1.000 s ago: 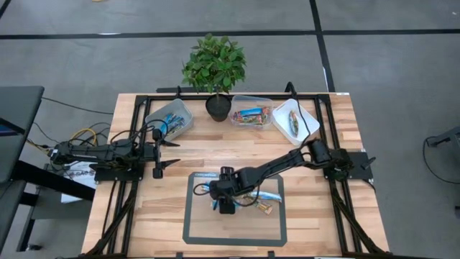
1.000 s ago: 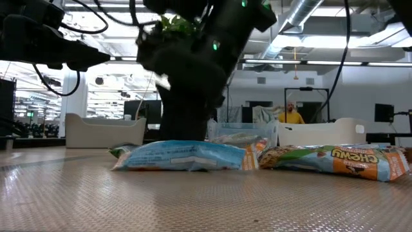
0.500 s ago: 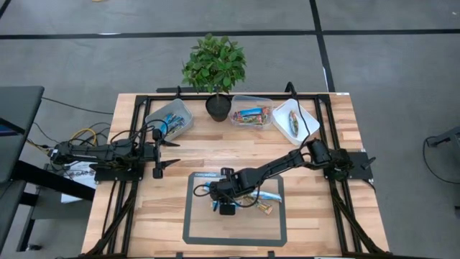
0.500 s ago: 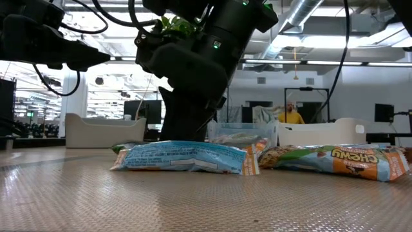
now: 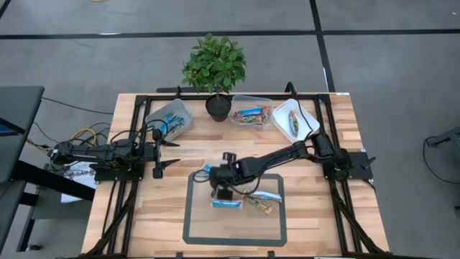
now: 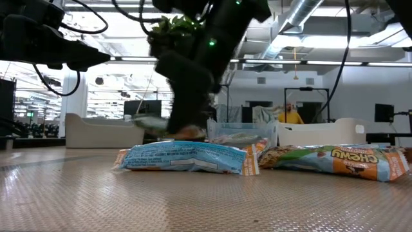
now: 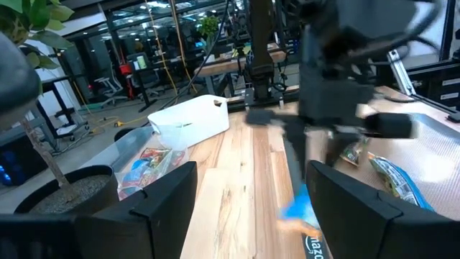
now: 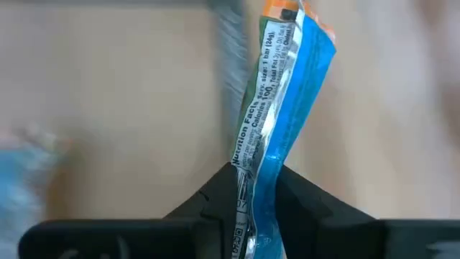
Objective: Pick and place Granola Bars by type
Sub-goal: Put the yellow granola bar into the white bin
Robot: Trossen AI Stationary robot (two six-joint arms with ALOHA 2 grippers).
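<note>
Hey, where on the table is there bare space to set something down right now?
The near half of the grey mat is bare, as is the wood between the left tool and the plant pot. It is crowded mid-mat, where the right tool holds a blue bar above loose bars.

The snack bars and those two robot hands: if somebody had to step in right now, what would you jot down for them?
Right hand: shut on a blue bar, lifted above the grey mat's far left part.
Left hand: open, empty, waiting at the table's left side.
On the mat: another blue bar and about two more bars to its right.
Done: blue bars sit in the left bin, multicoloured ones in the middle bin, at least one bar in the white right bin.
Left: drop the held bar, likely in the left bin, then sort the mat's bars.
</note>
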